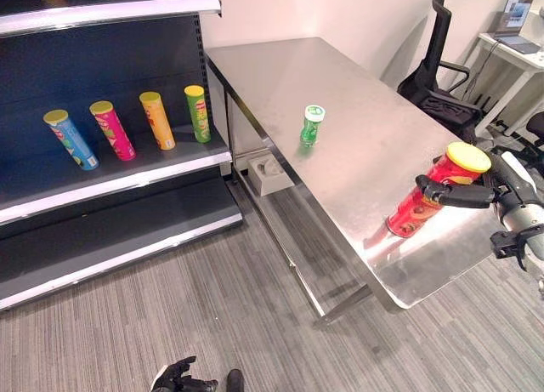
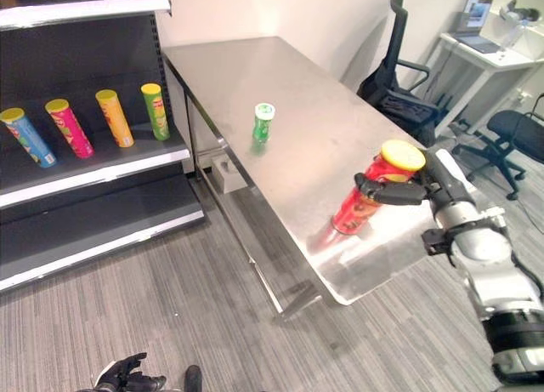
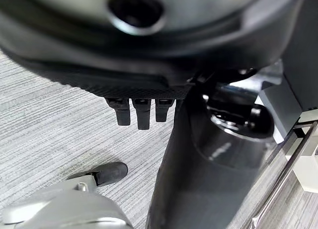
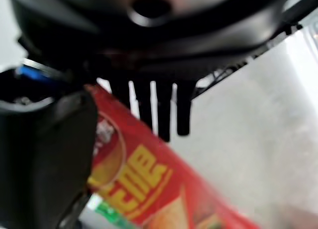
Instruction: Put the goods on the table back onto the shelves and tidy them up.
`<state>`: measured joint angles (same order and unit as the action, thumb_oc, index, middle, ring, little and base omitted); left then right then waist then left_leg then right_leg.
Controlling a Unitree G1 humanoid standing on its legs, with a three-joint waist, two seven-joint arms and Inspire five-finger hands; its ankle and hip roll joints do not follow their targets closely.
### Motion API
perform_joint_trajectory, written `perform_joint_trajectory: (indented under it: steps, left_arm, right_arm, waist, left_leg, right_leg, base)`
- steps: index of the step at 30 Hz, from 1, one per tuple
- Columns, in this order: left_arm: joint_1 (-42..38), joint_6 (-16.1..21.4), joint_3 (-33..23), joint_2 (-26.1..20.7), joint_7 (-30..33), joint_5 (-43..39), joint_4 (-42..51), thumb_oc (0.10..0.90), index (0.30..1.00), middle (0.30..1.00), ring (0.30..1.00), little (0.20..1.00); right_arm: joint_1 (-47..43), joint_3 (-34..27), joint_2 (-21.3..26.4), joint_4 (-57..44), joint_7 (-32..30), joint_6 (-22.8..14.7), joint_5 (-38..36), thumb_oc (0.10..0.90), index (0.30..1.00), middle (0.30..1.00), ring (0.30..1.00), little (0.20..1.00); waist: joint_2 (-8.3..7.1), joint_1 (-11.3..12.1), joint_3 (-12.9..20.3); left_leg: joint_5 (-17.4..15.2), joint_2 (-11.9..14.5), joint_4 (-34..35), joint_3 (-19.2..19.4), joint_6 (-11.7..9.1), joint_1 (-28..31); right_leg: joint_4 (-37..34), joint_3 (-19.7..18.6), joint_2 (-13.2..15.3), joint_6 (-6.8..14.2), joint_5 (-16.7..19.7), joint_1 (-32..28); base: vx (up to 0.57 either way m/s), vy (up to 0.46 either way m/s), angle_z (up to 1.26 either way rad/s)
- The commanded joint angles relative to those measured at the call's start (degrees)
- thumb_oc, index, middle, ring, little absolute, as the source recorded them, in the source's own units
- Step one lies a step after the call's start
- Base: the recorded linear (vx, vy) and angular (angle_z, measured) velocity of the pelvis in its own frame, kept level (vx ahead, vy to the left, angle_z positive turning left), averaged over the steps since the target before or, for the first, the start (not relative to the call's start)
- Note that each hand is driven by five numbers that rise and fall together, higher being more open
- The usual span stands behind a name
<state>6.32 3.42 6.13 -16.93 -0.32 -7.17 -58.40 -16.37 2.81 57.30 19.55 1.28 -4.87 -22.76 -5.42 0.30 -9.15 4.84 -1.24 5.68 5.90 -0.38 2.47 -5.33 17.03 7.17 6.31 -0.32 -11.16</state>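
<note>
Our right hand [image 2: 422, 188] has its thumb and fingers closing round the middle of the red can [image 1: 429, 198], well below its yellow lid, so we can carry it off. The can stands upright, its base at or just above the steel table [image 1: 357, 137] near the front corner. The forearm reaches in level from the right. A small green can [image 1: 311, 124] stands mid-table; four cans stand on the shelf [image 1: 127, 175]. Our left hand [image 1: 180, 377] hangs low over the floor, fingers spread open, holding nothing.
</note>
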Motion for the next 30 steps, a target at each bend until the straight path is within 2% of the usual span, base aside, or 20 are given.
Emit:
perform_joint_trajectory:
  steps: [1,9,15,18,21,23,24,26,27,28,29,30]
  left_arm:
    - [0.2,0.3,2.0,-1.2,1.0,0.4,-0.8,0.8,0.9,0.9,0.9,0.9]
    - [0.7,0.2,1.0,-1.4,1.5,0.8,0.1,0.8,0.9,0.9,0.9,0.9]
    - [1.4,-0.1,-0.8,-1.6,1.5,0.2,1.1,0.8,0.9,0.9,0.9,0.9]
    - [2.2,-0.2,-1.8,-1.5,1.5,-1.3,2.3,0.8,0.9,0.9,0.9,0.9]
    - [2.0,-0.1,-2.2,-1.8,1.9,-3.2,4.2,0.8,0.9,0.9,0.9,0.9]
    - [1.5,0.2,-2.2,-1.9,2.3,-4.6,5.7,0.8,0.9,0.9,0.9,0.9]
    - [1.5,0.2,-2.2,-2.0,2.3,-4.5,5.9,0.8,0.9,0.9,0.9,0.9]
    - [1.2,0.2,-2.3,-2.4,2.3,-4.3,6.1,0.8,0.9,0.9,0.9,0.9]
    - [0.1,0.6,-2.2,-2.7,3.1,-4.4,6.1,0.8,0.9,0.9,0.9,0.9]
    - [0.1,0.6,-2.1,-2.6,3.1,-4.4,6.1,0.8,0.9,0.9,0.9,0.9]
    - [-0.3,0.6,-1.8,-2.5,3.1,-4.0,6.9,0.8,0.9,0.9,0.9,0.9]
    - [-0.1,0.6,-1.9,-2.3,2.9,-3.3,7.1,0.8,0.9,0.9,0.9,0.9]
  right_arm:
    - [-11.5,-3.9,2.9,-2.3,-5.0,-5.1,0.8,0.4,0.3,0.3,0.3,0.3]
    - [-9.4,-7.8,2.1,-7.1,-7.7,-5.6,2.9,0.4,0.3,0.3,0.3,0.3]
    - [-7.1,-14.6,0.7,-16.7,-10.0,-7.7,3.0,0.4,0.3,0.3,0.3,0.3]
    - [-7.6,-17.2,-2.2,-22.9,-11.2,-9.5,2.3,0.4,0.3,0.3,0.3,0.3]
    - [-9.4,-17.4,-3.3,-26.5,-12.1,-10.7,2.1,0.4,0.3,0.3,0.3,0.3]
    - [-11.0,-17.5,-4.0,-29.2,-12.3,-11.4,1.6,0.4,0.3,0.3,0.3,0.3]
    - [-10.7,-17.8,-4.1,-29.4,-12.3,-11.6,1.7,0.4,0.3,0.3,0.3,0.3]
    - [-10.0,-17.6,-3.9,-29.4,-11.9,-11.3,2.3,0.4,0.3,0.3,0.3,0.3]
    - [-9.6,-17.4,-2.6,-29.0,-12.1,-11.2,2.6,0.4,0.3,0.3,0.3,0.3]
    - [-9.6,-17.4,-2.6,-29.0,-12.1,-11.2,2.6,0.4,0.3,0.3,0.3,0.3]
    - [-8.9,-17.6,-1.5,-29.0,-12.3,-10.7,3.5,0.4,0.3,0.3,0.3,0.3]
    - [-6.0,-18.8,-0.8,-29.4,-11.5,-9.6,4.8,0.4,0.3,0.3,0.3,0.3]
  waist:
    - [0.11,3.5,2.8]
    - [0.54,3.5,2.9]
    - [1.0,3.6,3.0]
    - [1.27,4.3,2.6]
    - [0.98,5.3,0.7]
    - [1.0,6.6,-1.2]
    - [1.04,6.8,-1.3]
    - [0.84,7.6,-1.5]
    - [0.82,6.9,-2.0]
    - [0.88,6.9,-2.0]
    - [1.29,6.3,-1.8]
    - [2.59,5.1,-0.8]
  left_leg:
    - [-4.9,7.0,-0.7,3.5,-5.5,4.9]
    - [-5.0,7.4,-0.7,3.2,-5.5,5.2]
    - [-4.5,8.4,-0.7,2.0,-6.1,5.2]
    - [-3.7,9.7,-1.3,0.8,-6.8,4.3]
    - [-3.9,10.0,-6.1,-1.3,-7.3,0.3]
    - [-4.1,9.8,-10.7,-3.4,-8.4,-4.7]
    - [-3.7,10.5,-10.5,-3.5,-8.8,-5.1]
    - [-1.0,13.6,-7.9,-3.9,-10.0,-5.6]
    - [2.0,17.8,-4.2,-1.1,-10.4,-6.4]
    - [2.3,17.8,-3.8,-1.1,-10.4,-6.2]
    - [4.0,19.9,-2.5,1.5,-10.3,-7.2]
    - [5.2,21.9,-1.3,6.0,-11.1,-7.1]
  right_leg:
    - [0.4,0.7,3.1,4.3,1.4,1.9]
    - [0.4,0.9,2.8,4.1,0.8,1.4]
    - [0.4,1.0,1.6,3.2,-0.5,1.0]
    - [0.3,1.0,0.4,2.4,-1.4,1.1]
    - [0.3,1.7,-0.1,1.6,-1.8,1.4]
    - [0.3,4.7,-0.1,1.4,-2.0,1.4]
    - [0.3,5.8,-0.1,1.5,-2.1,1.2]
    - [0.3,8.4,0.4,2.1,-1.7,1.0]
    - [0.3,11.1,2.1,3.2,-1.4,1.3]
    - [0.3,11.2,2.0,3.2,-1.5,1.3]
    - [0.3,12.0,3.0,3.7,-1.5,1.4]
    - [0.5,13.4,4.5,4.6,-1.1,0.9]
  base:
    - [0.0,0.0,0.0]
    - [0.0,-0.011,0.0]
    - [0.01,-0.086,0.06]
    - [-0.02,-0.123,0.26]
    - [-0.12,-0.099,0.19]
    - [-0.17,-0.054,0.68]
    - [-0.09,0.066,0.87]
    - [-0.03,0.218,0.83]
    - [-0.03,0.247,0.82]
    - [-0.02,0.307,1.02]
    - [0.08,0.374,0.9]
    - [0.08,0.376,0.99]
